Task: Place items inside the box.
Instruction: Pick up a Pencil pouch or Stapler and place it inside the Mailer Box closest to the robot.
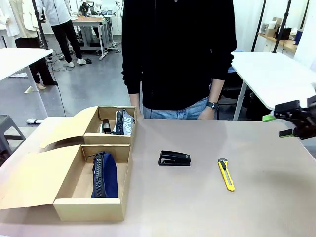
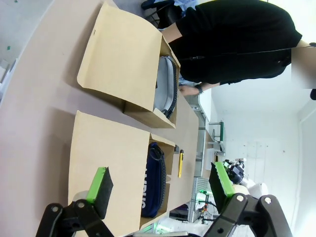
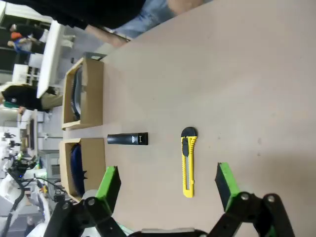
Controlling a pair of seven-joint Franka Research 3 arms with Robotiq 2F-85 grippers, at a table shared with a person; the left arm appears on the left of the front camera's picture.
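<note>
A black stapler and a yellow utility knife are seen apart on the bench, the knife at 3 o'clock. A navy pouch is lodged in the box at 9 o'clock. The left hand and right hand are spread open, empty.

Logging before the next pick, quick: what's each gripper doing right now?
Left gripper: open, holding nothing.
Right gripper: open, holding nothing.
</note>
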